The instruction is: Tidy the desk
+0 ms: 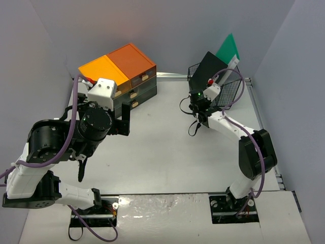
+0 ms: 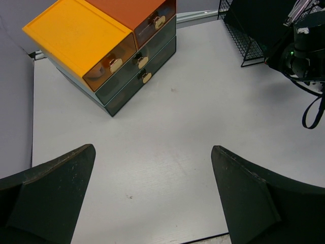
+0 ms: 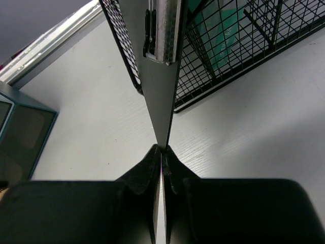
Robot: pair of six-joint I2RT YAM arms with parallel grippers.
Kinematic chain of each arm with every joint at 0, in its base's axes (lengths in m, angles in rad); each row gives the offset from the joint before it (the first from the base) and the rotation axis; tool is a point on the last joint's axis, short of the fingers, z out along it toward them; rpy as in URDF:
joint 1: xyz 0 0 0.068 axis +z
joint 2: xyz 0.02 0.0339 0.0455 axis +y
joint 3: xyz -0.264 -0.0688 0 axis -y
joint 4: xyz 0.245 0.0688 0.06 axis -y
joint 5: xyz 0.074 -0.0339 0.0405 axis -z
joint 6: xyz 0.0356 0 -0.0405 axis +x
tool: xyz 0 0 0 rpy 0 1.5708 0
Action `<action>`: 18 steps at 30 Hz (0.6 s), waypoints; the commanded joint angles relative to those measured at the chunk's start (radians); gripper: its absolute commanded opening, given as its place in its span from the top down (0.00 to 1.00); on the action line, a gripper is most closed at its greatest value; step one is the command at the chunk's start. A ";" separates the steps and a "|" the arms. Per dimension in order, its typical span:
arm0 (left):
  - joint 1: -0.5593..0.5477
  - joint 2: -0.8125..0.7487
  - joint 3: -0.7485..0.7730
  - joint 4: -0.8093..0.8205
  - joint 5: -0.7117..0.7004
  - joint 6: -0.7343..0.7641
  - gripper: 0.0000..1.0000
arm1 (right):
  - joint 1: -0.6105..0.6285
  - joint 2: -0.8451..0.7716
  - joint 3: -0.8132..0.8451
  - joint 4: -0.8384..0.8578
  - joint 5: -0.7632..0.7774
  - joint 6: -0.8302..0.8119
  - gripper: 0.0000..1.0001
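Observation:
The desk (image 1: 162, 147) is a pale grey tabletop with a metal rail along its far edge. A thin black clipboard (image 1: 210, 66) with a silver clip leans in the black wire basket (image 1: 229, 90) at the back right. My right gripper (image 1: 196, 91) is shut on the clipboard's lower corner. In the right wrist view the clipboard (image 3: 160, 91) shows edge-on, pinched between the closed fingertips of the right gripper (image 3: 162, 152). My left gripper (image 2: 152, 157) hangs open over bare desk (image 2: 193, 101), holding nothing. In the top view the left gripper (image 1: 125, 120) is just in front of the drawer unit.
An orange-topped drawer unit (image 1: 122, 71) with dark drawers stands at the back left. A green folder (image 1: 228, 48) stands in the basket behind the clipboard. Grey walls close in the left, back and right sides. A black cable loops down from the right wrist.

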 commanded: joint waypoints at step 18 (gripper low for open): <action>0.006 -0.011 0.020 0.004 -0.007 0.016 0.03 | -0.009 -0.068 0.082 -0.015 0.102 -0.041 0.55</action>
